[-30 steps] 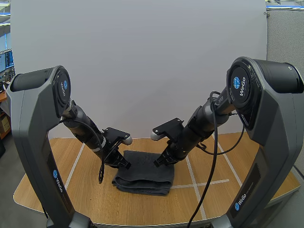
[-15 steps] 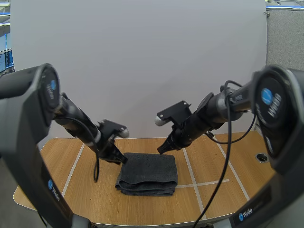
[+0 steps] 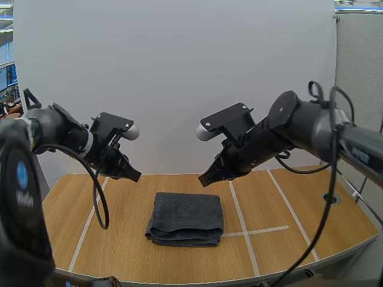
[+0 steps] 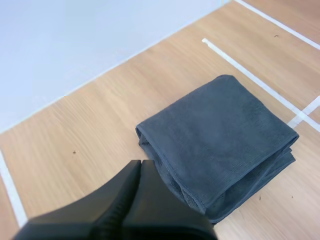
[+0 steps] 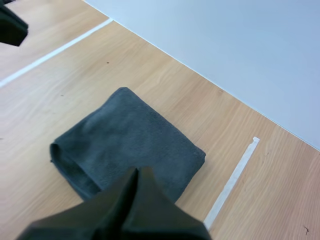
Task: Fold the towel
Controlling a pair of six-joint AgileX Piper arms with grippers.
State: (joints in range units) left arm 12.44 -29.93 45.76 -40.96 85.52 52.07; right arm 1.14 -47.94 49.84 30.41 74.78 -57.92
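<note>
In the left wrist view the left gripper (image 4: pixel 140 164), fingers pressed together, covers part of the towel's (image 4: pixel 220 135) near edge; the right gripper (image 5: pixel 136 172) does the same in its own view. From above, the left arm (image 3: pixel 48 128) leaves the frame at 9 o'clock, the right arm (image 3: pixel 311 122) at 3 o'clock. The fold's layers can't be counted.

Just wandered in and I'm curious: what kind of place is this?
Probably a robot test bench in a lab, not a home: a wooden table marked with white tape lines, a plain white screen, and one folded grey towel.
</note>
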